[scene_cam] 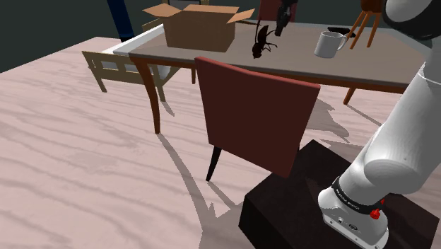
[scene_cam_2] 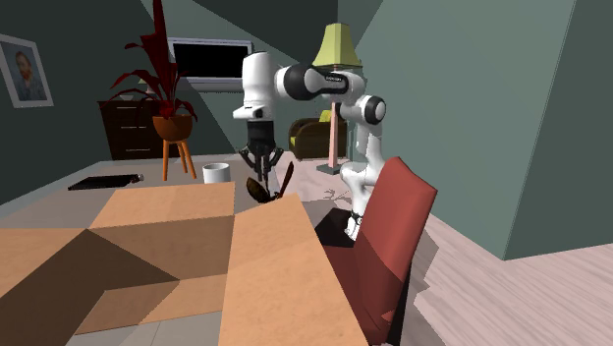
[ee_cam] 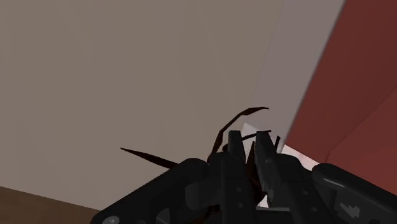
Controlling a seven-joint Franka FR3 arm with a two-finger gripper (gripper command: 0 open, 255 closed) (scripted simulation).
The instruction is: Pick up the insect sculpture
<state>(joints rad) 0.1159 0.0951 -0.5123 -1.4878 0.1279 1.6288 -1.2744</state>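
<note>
Gripper (ee_cam: 249, 144) clenched on the dark insect sculpture (scene_cam: 263, 44), which hangs beneath it over the table (scene_cam: 297, 62) near the cardboard box (scene_cam: 198, 28) (clearance unclear). Lift best kept vertical and slow, sparing thin legs.

insect sculpture (scene_cam: 263, 44) | dark, spindly legs | clasped by end effector (ee_cam: 251, 137)
</note>
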